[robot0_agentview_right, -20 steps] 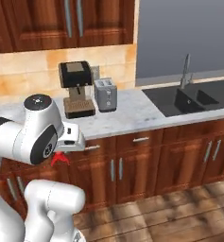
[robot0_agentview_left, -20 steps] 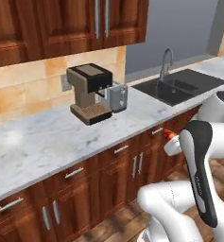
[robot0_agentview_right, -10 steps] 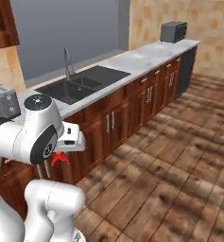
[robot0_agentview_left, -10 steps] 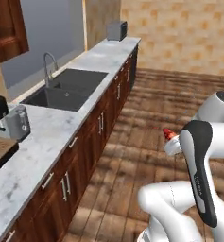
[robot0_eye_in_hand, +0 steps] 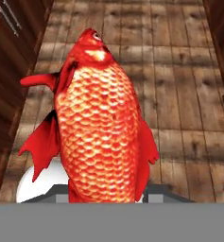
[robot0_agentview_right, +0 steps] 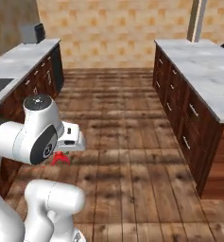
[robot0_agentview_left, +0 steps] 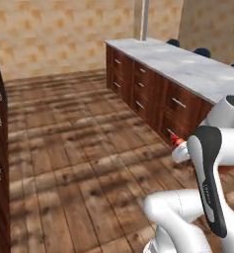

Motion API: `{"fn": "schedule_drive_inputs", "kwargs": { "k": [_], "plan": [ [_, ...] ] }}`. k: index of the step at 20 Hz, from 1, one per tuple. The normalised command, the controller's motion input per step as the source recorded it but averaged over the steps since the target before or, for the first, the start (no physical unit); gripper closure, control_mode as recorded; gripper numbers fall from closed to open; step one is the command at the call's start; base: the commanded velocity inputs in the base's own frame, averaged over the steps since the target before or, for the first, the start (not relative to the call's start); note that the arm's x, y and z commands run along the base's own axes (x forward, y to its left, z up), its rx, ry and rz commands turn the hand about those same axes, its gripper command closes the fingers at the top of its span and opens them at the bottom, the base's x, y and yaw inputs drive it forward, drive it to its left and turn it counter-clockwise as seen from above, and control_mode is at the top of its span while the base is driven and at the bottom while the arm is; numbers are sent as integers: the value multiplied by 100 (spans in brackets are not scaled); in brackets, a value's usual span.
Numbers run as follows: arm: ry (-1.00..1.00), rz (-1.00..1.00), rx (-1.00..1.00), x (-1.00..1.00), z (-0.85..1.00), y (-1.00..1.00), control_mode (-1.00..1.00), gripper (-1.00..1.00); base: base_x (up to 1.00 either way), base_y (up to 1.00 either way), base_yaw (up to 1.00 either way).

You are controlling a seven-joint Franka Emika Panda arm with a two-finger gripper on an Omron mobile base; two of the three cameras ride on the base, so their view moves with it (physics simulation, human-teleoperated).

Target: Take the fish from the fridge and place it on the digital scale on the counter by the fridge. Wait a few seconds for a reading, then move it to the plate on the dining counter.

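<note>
Pincer (robot0_agentview_right: 61,157) grips your scaly red-orange fish (robot0_eye_in_hand: 101,127) above the wooden plank floor (robot0_agentview_left: 84,143); the long marble-topped dining surface (robot0_agentview_right: 203,71) lies at two o'clock.

One fish (robot0_eye_in_hand: 101,127), one dining counter (robot0_agentview_right: 203,66) – three round stools (robot0_agentview_left: 203,52)

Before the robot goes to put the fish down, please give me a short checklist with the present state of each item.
1. Fish held in the gripper: ok.
2. Fish hangs free above the wood floor, touching nothing else: ok.
3. Dining counter in sight: ok, ahead on the right.
4. Floor between robot and dining counter free of obstacles: ok.
5. Plate located: cannot tell.
6. Counter within arm's reach: not ok; probably drive closer first.
</note>
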Motion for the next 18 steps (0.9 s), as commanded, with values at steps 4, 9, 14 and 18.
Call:
{"fn": "schedule_drive_inputs", "kwargs": {
  "k": [4, 9, 14, 18],
  "plan": [
    [0, 0, 0, 0, 0, 0, 100, 100, 0, 0, -100],
    [0, 0, 0, 0, 0, 0, 100, 100, 62, 1, -66],
    [0, 0, 0, 0, 0, 0, 100, 100, 100, 2, -10],
    [0, 0, 0, 0, 0, 0, 100, 100, 82, 0, 0]
  ]
}}
